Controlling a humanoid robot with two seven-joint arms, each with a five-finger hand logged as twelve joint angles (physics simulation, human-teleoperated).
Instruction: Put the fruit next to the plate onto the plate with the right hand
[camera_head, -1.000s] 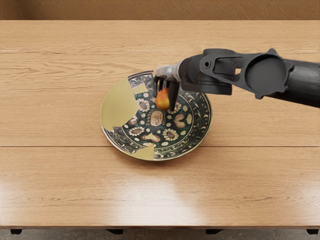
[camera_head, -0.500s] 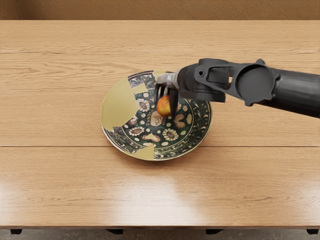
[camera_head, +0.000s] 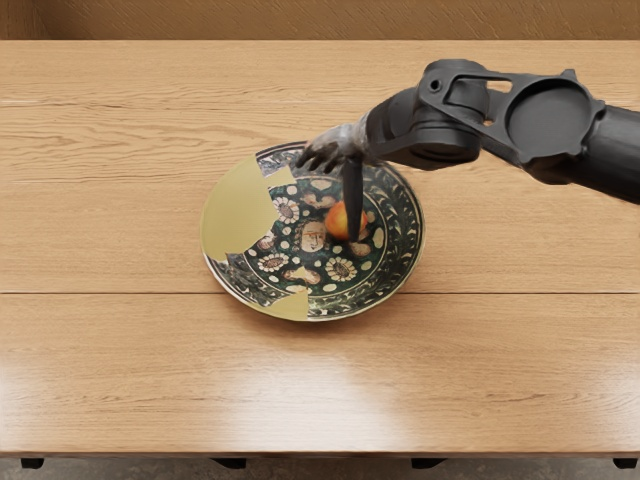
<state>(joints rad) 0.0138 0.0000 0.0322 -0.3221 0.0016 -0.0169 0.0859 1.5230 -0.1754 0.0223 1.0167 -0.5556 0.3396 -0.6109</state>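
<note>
The right hand (camera_head: 335, 153) partly hides the fruit (camera_head: 337, 220) on the plate (camera_head: 390, 265).

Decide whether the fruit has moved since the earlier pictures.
Yes: the fruit has shifted down and slightly right relative to the painted face on the plate.

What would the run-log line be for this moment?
right hand: open, over plate | fruit: lying on plate | left hand: not in view

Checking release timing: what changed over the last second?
The right hand opened and let go of the fruit, which now lies on the plate near its centre. The arm drew back to the right. Plate and table unmoved.
</note>
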